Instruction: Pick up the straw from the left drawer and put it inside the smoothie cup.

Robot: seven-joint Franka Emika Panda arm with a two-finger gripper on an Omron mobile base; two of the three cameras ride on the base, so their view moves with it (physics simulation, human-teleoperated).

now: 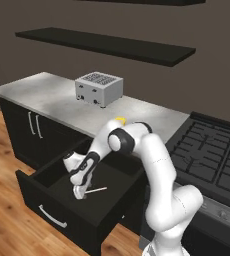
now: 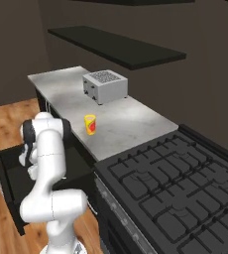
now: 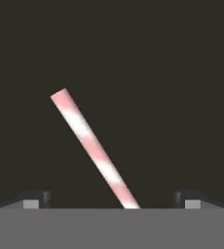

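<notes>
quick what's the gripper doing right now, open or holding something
Gripper: open, holding nothing, down in the left drawer with the straw lying between its fingertips.

The arm [image 1: 112,145] hides most of the smoothie cup [image 1: 120,120] in the left base view.

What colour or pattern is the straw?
Pink and white bands along the straw; clearest in the hand view.

Both base views overlook counter [image 1: 47,97] and toaster [image 1: 99,89] from different angles, hand view close, facing drawer floor
</notes>
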